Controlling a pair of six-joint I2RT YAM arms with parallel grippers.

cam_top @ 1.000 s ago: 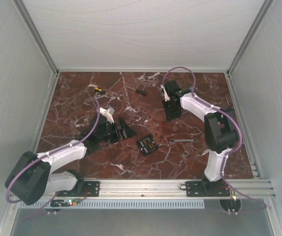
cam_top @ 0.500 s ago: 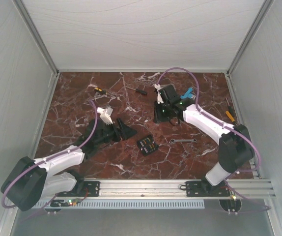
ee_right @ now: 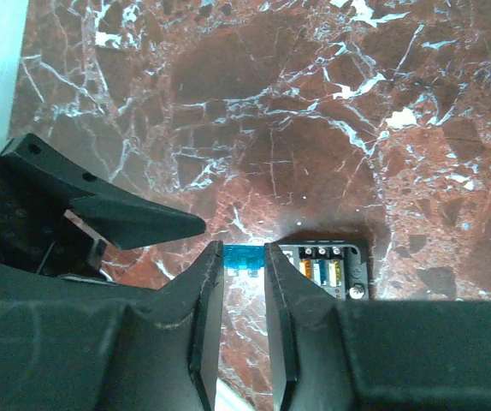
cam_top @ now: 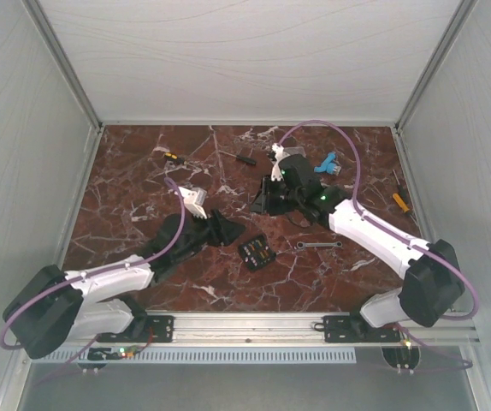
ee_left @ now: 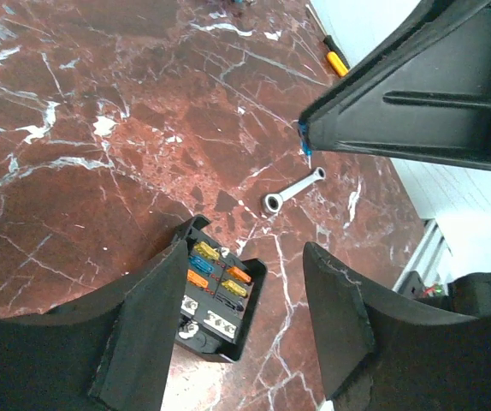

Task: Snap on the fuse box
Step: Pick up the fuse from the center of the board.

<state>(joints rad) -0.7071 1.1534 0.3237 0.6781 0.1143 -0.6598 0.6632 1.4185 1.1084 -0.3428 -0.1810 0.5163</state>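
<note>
Fuse box (cam_top: 257, 253) lies flat on the marble desk (cam_top: 126, 205), orange, yellow and blue fuses (ee_left: 212, 265) seated in its slots, just beside the left pincer (ee_left: 245, 253), spread apart; right pincer (ee_right: 244, 250) is clamped on a small blue fuse (ee_right: 241, 256).

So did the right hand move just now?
Yes. In the top view the right hand, pinching a small blue piece, slid left: it was above the wrench before, and now sits well left of it, nearer the fuse box.
</note>
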